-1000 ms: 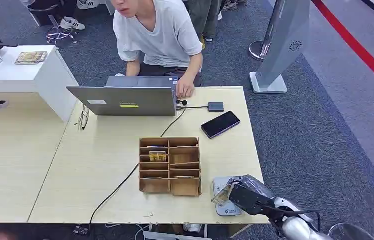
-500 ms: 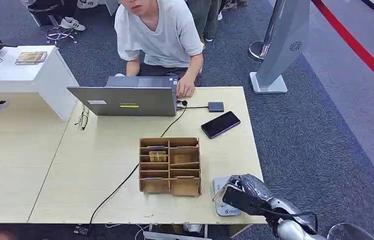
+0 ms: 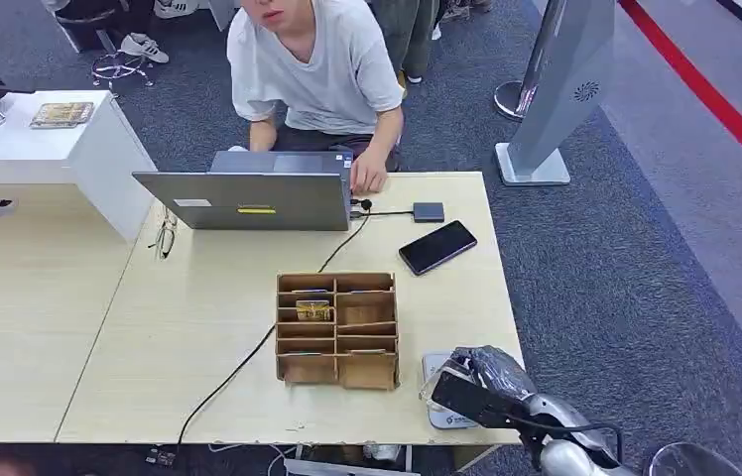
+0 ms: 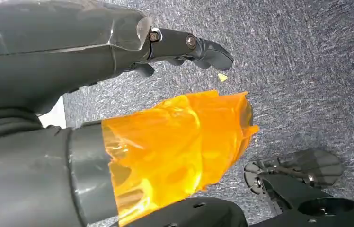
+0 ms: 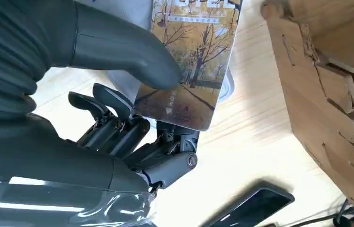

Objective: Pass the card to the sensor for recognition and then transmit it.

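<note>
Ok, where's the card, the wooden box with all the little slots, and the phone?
card point(image 5: 191, 56): right wrist view, middle of its tree-printed face, held by the right hand point(image 5: 132, 132).
wooden box point(image 3: 337, 283): head view, its top edge.
phone point(image 3: 437, 246): head view, centre of its dark screen.

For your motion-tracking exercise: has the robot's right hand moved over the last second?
Yes. In the head view the right hand, holding the card, has slid slightly left and down over the sensor, nearer the wooden organizer, which stays fixed.
</note>
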